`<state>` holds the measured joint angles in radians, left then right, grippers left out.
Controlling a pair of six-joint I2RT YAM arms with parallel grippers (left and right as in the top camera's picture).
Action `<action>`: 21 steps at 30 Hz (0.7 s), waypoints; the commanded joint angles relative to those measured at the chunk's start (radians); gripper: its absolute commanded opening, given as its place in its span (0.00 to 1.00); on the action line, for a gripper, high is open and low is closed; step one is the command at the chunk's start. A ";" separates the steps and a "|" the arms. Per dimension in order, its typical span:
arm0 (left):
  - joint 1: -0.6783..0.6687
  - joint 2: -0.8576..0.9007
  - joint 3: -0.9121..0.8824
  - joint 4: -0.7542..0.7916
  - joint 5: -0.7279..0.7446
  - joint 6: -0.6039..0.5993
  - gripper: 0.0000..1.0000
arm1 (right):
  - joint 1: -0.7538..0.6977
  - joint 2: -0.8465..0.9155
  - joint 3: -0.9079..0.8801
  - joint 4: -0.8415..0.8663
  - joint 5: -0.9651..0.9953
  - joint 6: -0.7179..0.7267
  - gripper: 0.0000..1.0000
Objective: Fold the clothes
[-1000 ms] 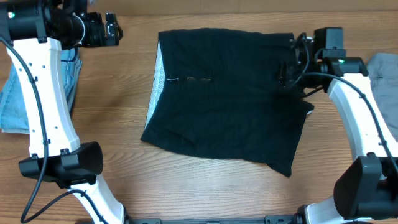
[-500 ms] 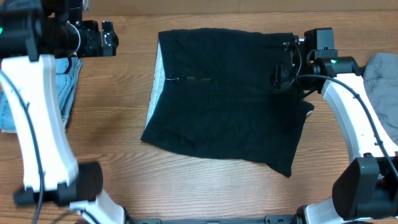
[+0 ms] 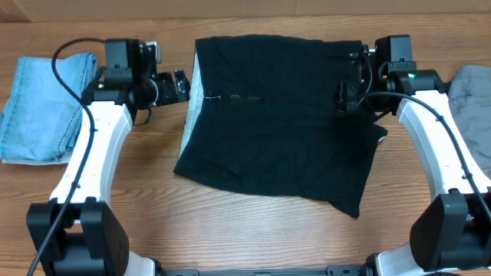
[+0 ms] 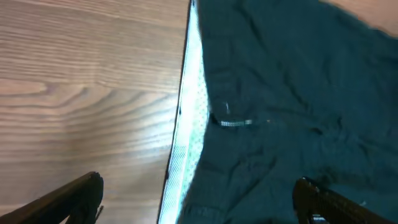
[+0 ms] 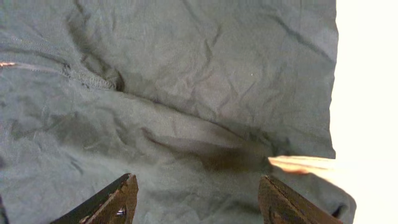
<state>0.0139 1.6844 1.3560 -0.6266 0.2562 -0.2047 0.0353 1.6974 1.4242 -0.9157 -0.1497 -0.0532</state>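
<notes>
A black pair of shorts [image 3: 276, 115] lies spread flat in the middle of the table, with a pale mesh lining [image 3: 194, 96] showing along its left edge. My left gripper [image 3: 181, 83] is open beside that left edge; in the left wrist view the lining [image 4: 186, 137] runs between its open fingers [image 4: 199, 199]. My right gripper [image 3: 345, 96] is open over the shorts' right side; the right wrist view shows wrinkled dark cloth [image 5: 186, 93] under the open jaws [image 5: 199, 196]. Neither holds anything.
A folded pair of blue jeans [image 3: 42, 103] lies at the far left. A grey garment [image 3: 472, 92] lies at the far right edge. Bare wood table [image 3: 253, 230] lies in front of the shorts.
My left arm has swung down and right from the far left corner to the shorts' left edge, uncovering the jeans. My right gripper has barely moved.
</notes>
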 commanded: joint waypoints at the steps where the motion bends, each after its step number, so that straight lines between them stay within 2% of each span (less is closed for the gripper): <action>1: 0.027 0.033 0.002 0.084 0.103 0.031 1.00 | 0.004 -0.001 0.015 0.015 0.004 -0.007 0.66; 7: -0.039 0.181 0.002 0.182 0.157 0.040 1.00 | 0.004 -0.001 0.015 0.021 0.026 -0.007 0.66; 9: -0.068 0.226 0.002 0.221 0.156 0.040 0.94 | 0.004 -0.001 0.015 0.021 0.026 -0.007 0.66; 11: -0.104 0.278 0.002 0.275 0.155 0.040 0.83 | 0.004 -0.001 0.015 0.020 0.026 -0.007 0.66; 12: -0.116 0.298 0.002 0.295 0.151 0.041 0.80 | 0.004 -0.001 0.015 0.020 0.026 -0.007 0.66; 15: -0.134 0.333 0.002 0.336 0.148 0.042 0.81 | 0.004 -0.001 0.015 0.020 0.026 -0.007 0.66; 18: -0.140 0.353 0.002 0.340 0.104 0.041 0.75 | 0.004 -0.001 0.015 0.020 0.026 -0.007 0.66; 21: -0.140 0.357 0.002 0.337 0.073 0.040 0.75 | 0.004 -0.001 0.015 0.019 0.026 -0.007 0.66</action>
<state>-0.1249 2.0216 1.3506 -0.2916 0.3733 -0.1768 0.0353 1.6974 1.4242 -0.9012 -0.1295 -0.0532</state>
